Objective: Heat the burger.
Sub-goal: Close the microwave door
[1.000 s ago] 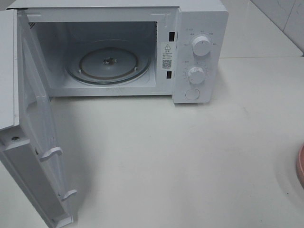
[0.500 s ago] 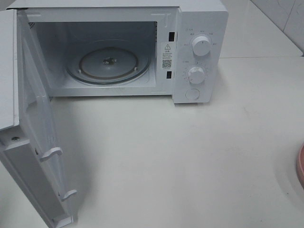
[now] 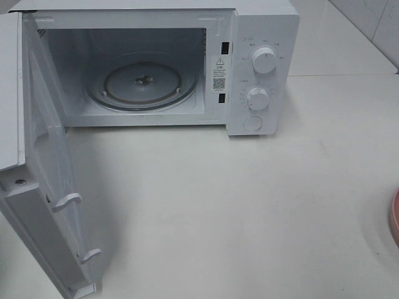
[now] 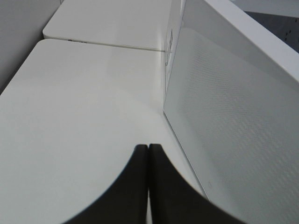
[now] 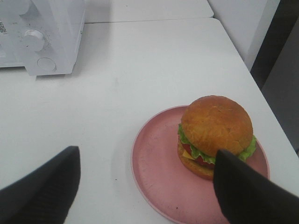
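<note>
The burger (image 5: 215, 136), golden-brown bun over green lettuce and red filling, sits on a pink round dish (image 5: 154, 168) in the right wrist view. My right gripper (image 5: 145, 193) is open, its dark fingers (image 5: 42, 191) on either side of the dish's near edge, one finger overlapping the burger's side. In the exterior high view only a sliver of the pink dish (image 3: 394, 218) shows at the right edge; the burger is out of view there. The white microwave (image 3: 262, 37) stands open with a bare glass turntable (image 3: 142, 81). My left gripper (image 4: 148, 154) is shut, empty, beside the microwave door's outer face (image 4: 233, 116).
The microwave door (image 3: 47, 187) swings out far to the front left. Two white knobs (image 3: 264, 60) and a round button (image 3: 252, 123) are on the control panel. The white table's (image 5: 154, 60) right edge drops off just beyond the dish.
The pink dish's sliver at the right edge of the exterior view has not moved. Nothing has moved.
</note>
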`<state>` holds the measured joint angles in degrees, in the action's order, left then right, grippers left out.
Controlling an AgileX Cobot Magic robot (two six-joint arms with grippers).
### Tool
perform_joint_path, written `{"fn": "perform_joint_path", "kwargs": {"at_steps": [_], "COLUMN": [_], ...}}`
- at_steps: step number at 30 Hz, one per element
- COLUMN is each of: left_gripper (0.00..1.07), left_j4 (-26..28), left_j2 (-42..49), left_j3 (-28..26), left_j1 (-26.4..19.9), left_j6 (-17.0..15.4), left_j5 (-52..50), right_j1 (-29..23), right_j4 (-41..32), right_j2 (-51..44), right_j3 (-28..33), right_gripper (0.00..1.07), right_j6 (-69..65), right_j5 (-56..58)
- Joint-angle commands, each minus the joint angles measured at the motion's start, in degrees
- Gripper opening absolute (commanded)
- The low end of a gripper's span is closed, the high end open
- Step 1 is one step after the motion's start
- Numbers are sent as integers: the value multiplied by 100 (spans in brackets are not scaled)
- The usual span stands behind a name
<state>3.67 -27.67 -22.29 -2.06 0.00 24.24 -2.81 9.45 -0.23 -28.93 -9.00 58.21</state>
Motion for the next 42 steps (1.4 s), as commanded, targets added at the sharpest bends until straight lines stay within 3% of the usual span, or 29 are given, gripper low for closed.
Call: {"fn": "perform_joint_path", "kwargs": {"at_steps": [1, 14, 19, 22, 23, 24, 26, 31, 42], "left_gripper": [0, 0, 0, 0, 0, 0, 0, 0, 0], "left_j4": [11, -183, -367, -722, -1014, -1014, -1524, -2183, -2951], "left_j2": [-252, -1421, -1914, -2263, -2492, -2492, -2853, -3432, -4767], "left_j3": [264, 1324, 1369, 1369, 1369, 1369, 1369, 1369, 1352], "left_j1": [-17, -17, -17, -17, -17, -17, -17, -17, -17], "left_j6": [0, 0, -292, -573, -808, -808, -1112, -1301, -1690], "left_j5": [-957, -4097, -4652, -4916, -5139, -5139, -5541, -6280, -7958], "right_j1": [23, 23, 23, 23, 23, 23, 23, 23, 23], "right_j4": [0, 0, 0, 0, 0, 0, 0, 0, 0], "right_j2": [-149, -149, -149, -149, -149, -149, -149, -149, -149], "right_j3": [11, 11, 11, 11, 11, 11, 11, 11, 11], "right_gripper": [76, 76, 76, 76, 76, 76, 76, 76, 76], "right_j6": [63, 63, 63, 63, 63, 63, 63, 63, 63], "right_j5": [-57, -57, -57, -57, -57, -57, -57, -57, -57]}}
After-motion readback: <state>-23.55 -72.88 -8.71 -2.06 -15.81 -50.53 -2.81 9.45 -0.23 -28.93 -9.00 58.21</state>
